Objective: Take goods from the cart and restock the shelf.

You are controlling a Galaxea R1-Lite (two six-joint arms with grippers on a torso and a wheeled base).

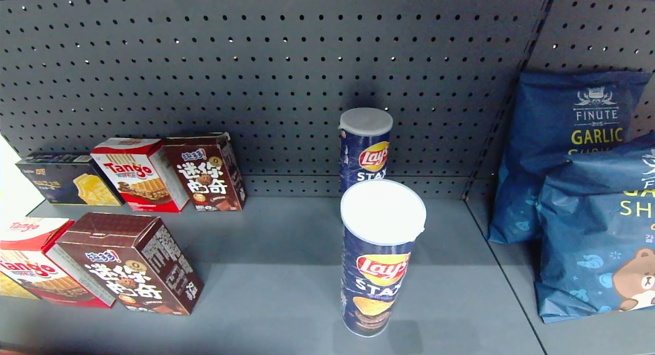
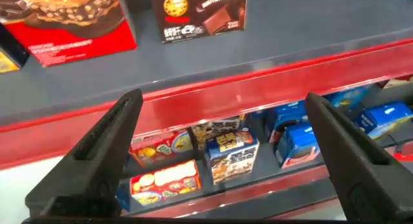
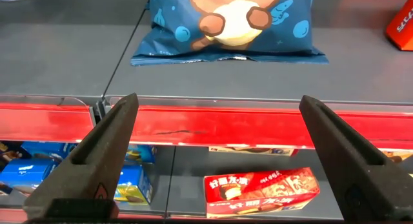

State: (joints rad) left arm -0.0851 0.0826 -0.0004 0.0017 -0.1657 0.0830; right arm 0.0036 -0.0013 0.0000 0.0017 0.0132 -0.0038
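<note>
The shelf (image 1: 286,252) already carries a front chip can (image 1: 378,273) and a rear chip can (image 1: 364,150) in line, with bare space beside them. The left gripper (image 2: 222,98) and right gripper (image 3: 218,100) hang just in front of it, jaws spread and empty, so more restocking likely remains.

chip cans (image 1: 377,281): logo | snack boxes (image 1: 139,175): lettering | blue bags (image 1: 558,155): lettering

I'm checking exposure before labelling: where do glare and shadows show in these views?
Head view: the front can's lid is washed out white, a bright patch sits at the left edge, and the rear can casts a soft shadow on the pegboard. Left wrist view: the red shelf edge shows a faint sheen.
</note>
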